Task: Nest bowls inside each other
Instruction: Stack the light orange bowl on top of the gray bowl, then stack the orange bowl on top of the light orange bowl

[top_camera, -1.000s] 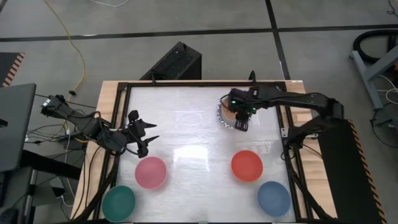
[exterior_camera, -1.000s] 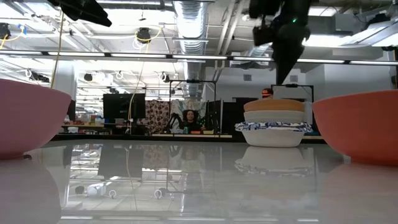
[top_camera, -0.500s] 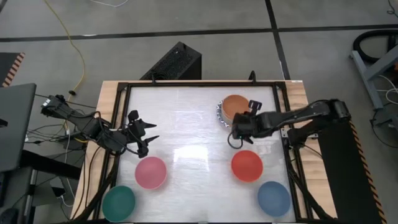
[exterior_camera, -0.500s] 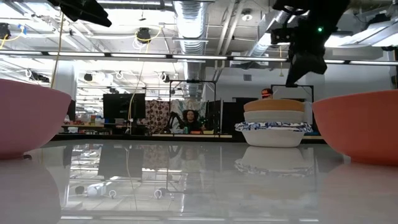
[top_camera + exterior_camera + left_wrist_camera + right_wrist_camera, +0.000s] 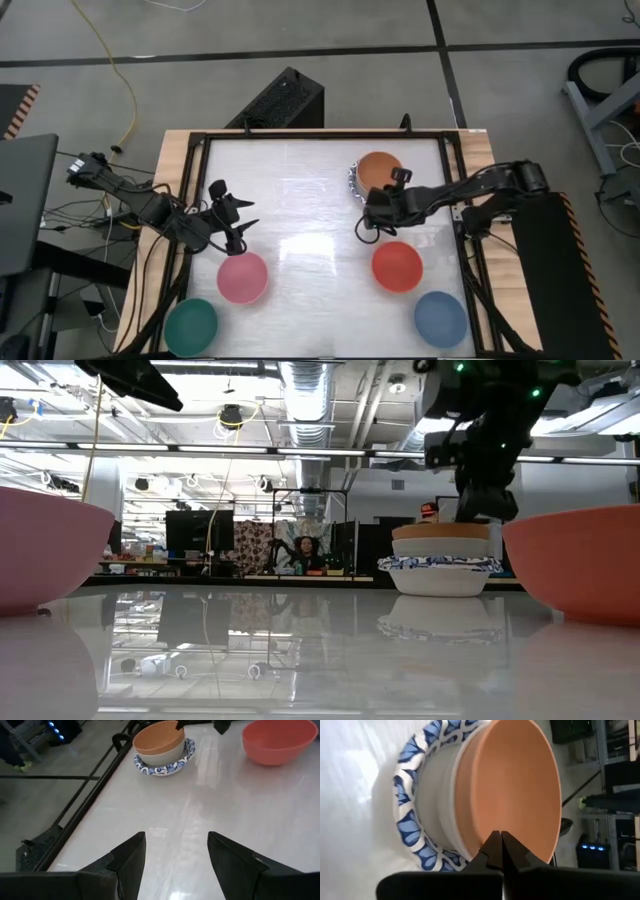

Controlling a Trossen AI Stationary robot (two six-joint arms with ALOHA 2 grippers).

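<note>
Left gripper [image 5: 240,212] hovers with jaws apart just behind the pink bowl [image 5: 242,277]; green bowl [image 5: 190,326] sits at the near left corner. Right gripper [image 5: 364,226], jaws together and empty, lies between the nested stack topped by the orange bowl [image 5: 378,172] and the red bowl [image 5: 397,266]. Blue bowl [image 5: 440,318] rests near right.

white table [image 5: 310,215], black box [image 5: 285,100], yellow cable [image 5: 118,70] on grey floor [image 5: 520,25]

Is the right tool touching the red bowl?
Apart. High view shows bare table between the right tool and the red bowl.
</note>
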